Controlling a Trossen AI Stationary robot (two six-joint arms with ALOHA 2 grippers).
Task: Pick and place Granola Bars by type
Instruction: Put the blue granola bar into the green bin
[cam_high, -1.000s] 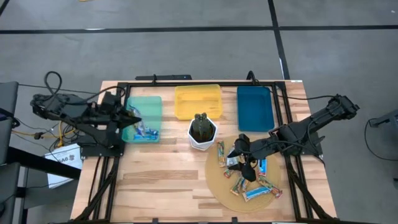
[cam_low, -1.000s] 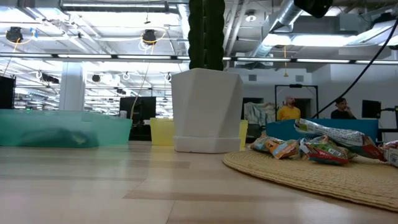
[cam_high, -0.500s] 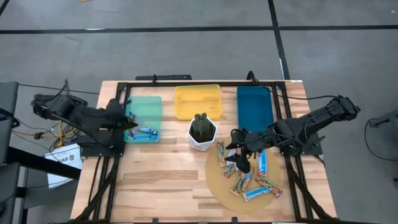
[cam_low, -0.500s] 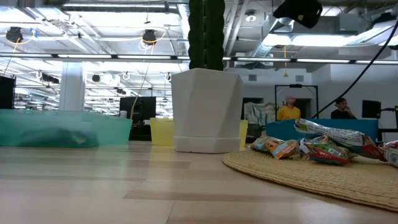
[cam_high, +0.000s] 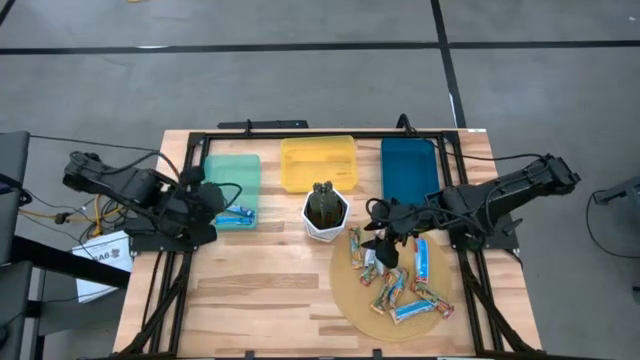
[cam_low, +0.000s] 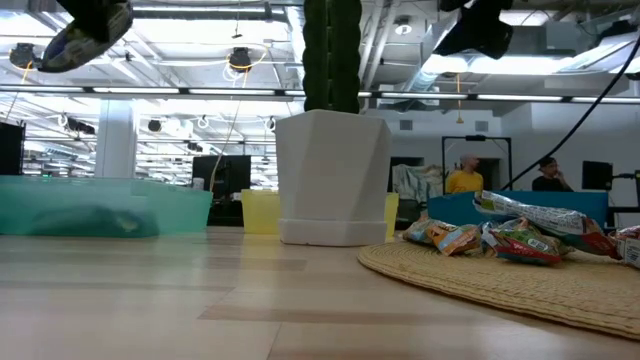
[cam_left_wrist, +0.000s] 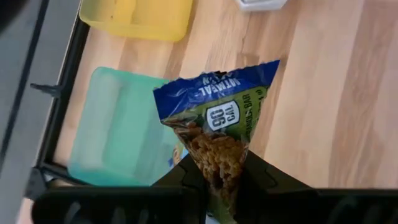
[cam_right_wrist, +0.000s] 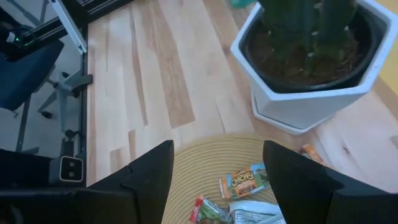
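Observation:
My left gripper (cam_left_wrist: 224, 186) is shut on a blue-and-green granola bar (cam_left_wrist: 217, 112). It hangs slanting down over the near part of the green tray (cam_high: 232, 180). Another blue bar (cam_high: 236, 214) lies in that tray's near right corner. Several more granola bars (cam_high: 400, 285) lie flat on the round woven mat (cam_high: 350, 295). My right gripper (cam_high: 384, 243) hovers open over the mat's far left part, beside the white pot (cam_high: 325, 215). Nothing lies between its fingers (cam_right_wrist: 149, 180). Bars (cam_right_wrist: 245, 182) lie on the mat below it. My left gripper pinches one end of the bar's wrapper (cam_left_wrist: 219, 169) between its two fingers. The fingers slant downward. The bar sticks out beyond the fingertips, its blue crimped end (cam_left_wrist: 211, 90) free, lifted clear of the tray and the table.
A yellow tray (cam_high: 318, 163) and a blue tray (cam_high: 409, 172) stand along the far edge beside the green one. The white pot with a cactus (cam_low: 332, 175) stands mid-table, close to the mat. Bare wood lies at the near left. People show in the room behind.
My left gripper has sunk and tipped steeply downward over the green tray, keeping the bar, and has come into the low view's top left. My right gripper, still open, has swung a little toward the pot over the mat.

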